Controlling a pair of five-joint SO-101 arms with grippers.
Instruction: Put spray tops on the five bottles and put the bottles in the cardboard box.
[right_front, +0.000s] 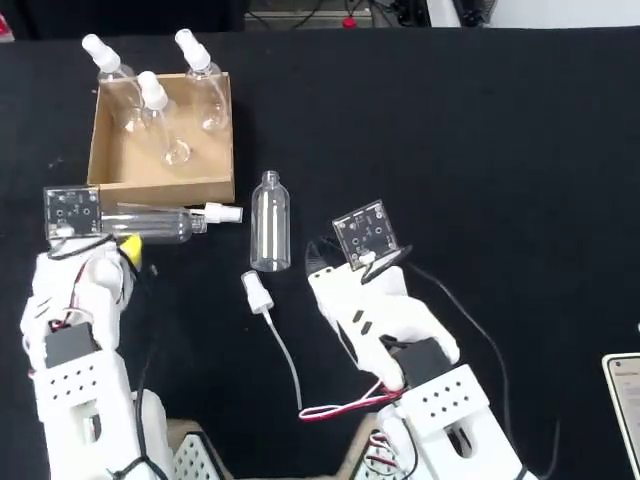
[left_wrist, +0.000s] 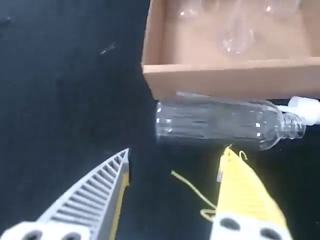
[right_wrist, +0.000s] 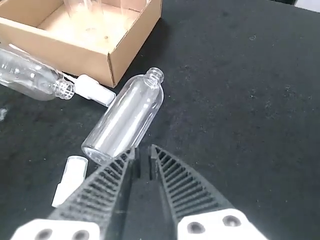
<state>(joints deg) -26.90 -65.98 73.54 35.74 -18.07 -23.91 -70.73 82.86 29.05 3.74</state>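
Left arm first: it sits low on the near side of the cardboard box (right_front: 160, 185), wrist pitched down, and the left end effector (left_wrist: 176, 152) is released, its fingers spread wide. It hovers just short of an uncapped bottle (left_wrist: 220, 122), which lies on its side on the counter (right_front: 450, 150) along the box's near wall, right beside it. I can't tell whether it touches the cardboard. That bottle sits past the fingertips, not between them, so nothing is grasped on this side. Over to the right arm: it is stretched forward from its base and angled toward the box's near corner. The right end effector (right_wrist: 142, 150) is clenched, with a thin slit between the fingers and nothing in it. Its tip sits just behind the base of the other uncapped bottle (right_wrist: 125, 120), which lies flat off the box's near corner with its open neck pointing past that corner. One loose spray top (right_front: 257, 292) lies further out from the box than that bottle, its thin tube trailing away. Inside the box, I count three topped bottles (right_front: 163, 125), upright or leaning.
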